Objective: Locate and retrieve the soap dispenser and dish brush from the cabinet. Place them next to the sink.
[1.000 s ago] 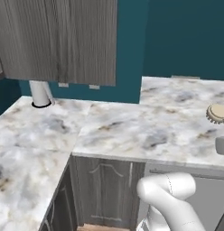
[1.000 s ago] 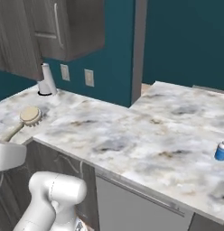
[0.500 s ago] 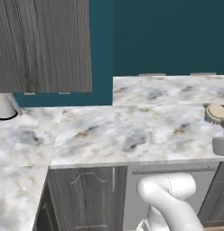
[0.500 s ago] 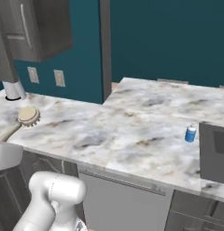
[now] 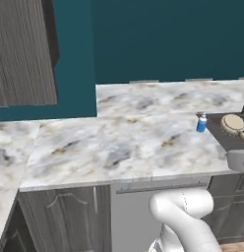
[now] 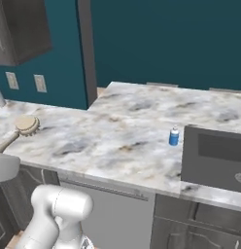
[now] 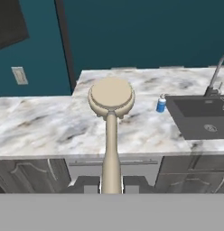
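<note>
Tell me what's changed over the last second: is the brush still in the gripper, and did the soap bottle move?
The base swung toward the sink, so the whole scene shifted; the soap dispenser itself stayed put on the counter beside the basin. The gripper remains shut on the dish brush, handle between its fingers.

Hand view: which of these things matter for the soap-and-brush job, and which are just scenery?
Job:
brush, handle clamped in the shut gripper
soap bottle, standing on the counter beside the sink
sink, with its faucet

Just there:
cabinet on the wall
outlets
lower cupboard doors
</note>
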### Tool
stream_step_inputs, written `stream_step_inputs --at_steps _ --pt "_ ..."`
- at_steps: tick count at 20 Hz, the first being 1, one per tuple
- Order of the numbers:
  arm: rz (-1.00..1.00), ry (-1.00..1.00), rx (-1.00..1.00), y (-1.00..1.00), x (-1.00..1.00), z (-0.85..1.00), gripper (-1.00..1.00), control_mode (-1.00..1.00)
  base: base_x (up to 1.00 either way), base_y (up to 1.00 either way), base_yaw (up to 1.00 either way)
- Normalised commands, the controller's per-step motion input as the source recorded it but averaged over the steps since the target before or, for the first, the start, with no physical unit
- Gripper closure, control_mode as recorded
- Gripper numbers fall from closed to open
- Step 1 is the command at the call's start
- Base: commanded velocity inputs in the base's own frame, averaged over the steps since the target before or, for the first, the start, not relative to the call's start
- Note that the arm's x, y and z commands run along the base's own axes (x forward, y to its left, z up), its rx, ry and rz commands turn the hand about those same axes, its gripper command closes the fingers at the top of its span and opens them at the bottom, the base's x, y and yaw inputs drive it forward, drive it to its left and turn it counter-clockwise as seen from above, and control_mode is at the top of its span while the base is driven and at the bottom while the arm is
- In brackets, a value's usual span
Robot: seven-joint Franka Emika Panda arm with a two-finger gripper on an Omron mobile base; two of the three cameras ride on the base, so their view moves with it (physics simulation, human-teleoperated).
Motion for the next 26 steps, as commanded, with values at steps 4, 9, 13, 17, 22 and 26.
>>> stream_step_inputs --at_steps 4,9,13,17,22,26 --pt "0.0 0.0 0.0 0.0 0.0 0.0 1.0 1.0 0.18 -0.52 -0.09" --pt "0.0 0.0 0.0 0.0 0.0 0.0 1.0 1.0 0.2 -0.46 -0.1" --pt "0.0 0.0 0.0 0.0 0.0 0.0 1.0 1.0 0.15 -0.45 -0.11" --pt "0.0 0.0 0.0 0.0 0.0 0.0 1.0 1.0 0.15 -0.44 -0.12" --pt "0.0 0.0 0.0 0.0 0.0 0.0 1.0 1.0 0.13 -0.43 -0.11" --pt "0.0 0.0 0.0 0.0 0.0 0.0 1.0 1.0 0.03 -0.15 -0.07"
